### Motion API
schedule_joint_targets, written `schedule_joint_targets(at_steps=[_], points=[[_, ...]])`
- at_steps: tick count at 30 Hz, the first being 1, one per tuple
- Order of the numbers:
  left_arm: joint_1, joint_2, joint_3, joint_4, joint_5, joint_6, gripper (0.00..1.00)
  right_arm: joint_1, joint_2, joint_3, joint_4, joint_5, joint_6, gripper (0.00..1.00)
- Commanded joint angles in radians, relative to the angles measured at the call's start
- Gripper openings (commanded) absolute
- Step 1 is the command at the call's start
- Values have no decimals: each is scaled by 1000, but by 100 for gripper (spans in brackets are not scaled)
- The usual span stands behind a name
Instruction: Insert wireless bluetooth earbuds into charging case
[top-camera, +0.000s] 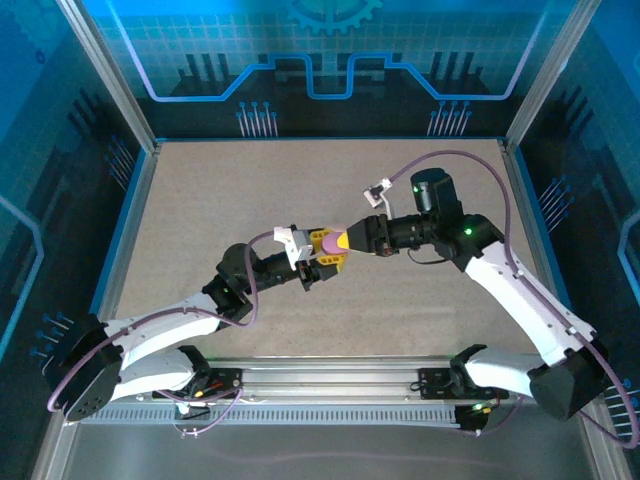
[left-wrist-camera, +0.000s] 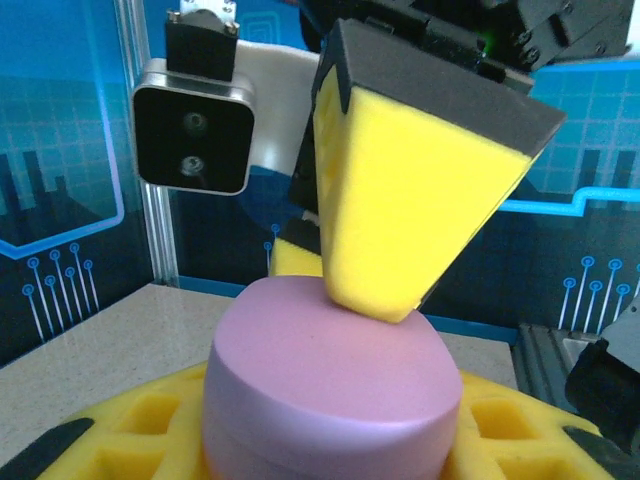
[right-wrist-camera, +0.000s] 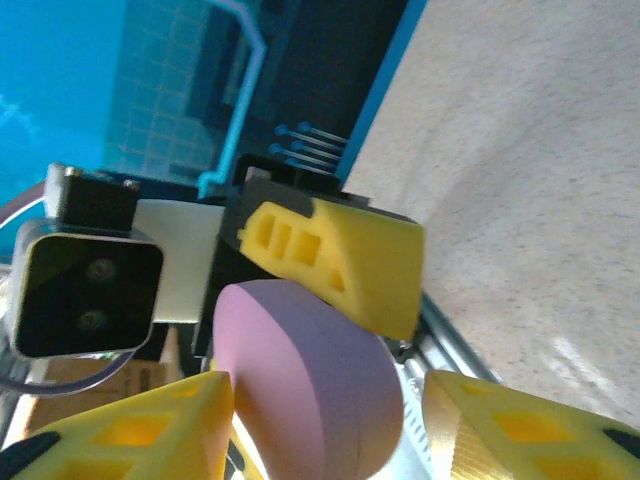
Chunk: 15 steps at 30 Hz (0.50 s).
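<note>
A pebble-shaped lilac charging case (top-camera: 345, 240) hangs above the middle of the table, where both grippers meet. My left gripper (top-camera: 325, 252) is shut on the case (left-wrist-camera: 330, 370), whose lower part sits between its yellow foam fingers (left-wrist-camera: 140, 430). My right gripper (top-camera: 352, 238) comes in from the right and stands open astride the case (right-wrist-camera: 310, 380). One of its fingers (left-wrist-camera: 400, 200) touches the case's flat top face. In the right wrist view its left finger (right-wrist-camera: 140, 420) lies against the case and its right finger (right-wrist-camera: 520, 420) stands clear of it. The earbuds are out of view.
The sandy tabletop (top-camera: 300, 190) stretches around the arms. Metal frame posts (top-camera: 120, 90) and blue patterned walls close in the sides and back. An aluminium rail (top-camera: 330, 385) runs along the near edge between the arm bases.
</note>
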Motion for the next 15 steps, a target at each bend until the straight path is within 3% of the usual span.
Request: schedule_joint_targets(at_steps=[1, 5, 9, 15], points=[[-7, 3, 39, 69, 41, -19, 28, -12, 19, -34, 144, -104, 89, 51], [-7, -1, 41, 56, 39, -14, 30, -14, 22, -57, 194, -132, 116, 45], [-7, -3, 42, 35, 17, -4, 32, -20, 11, -68, 191, -120, 112, 25], [-7, -12, 38, -23, -33, 18, 42, -46, -18, -89, 209, -67, 134, 12]])
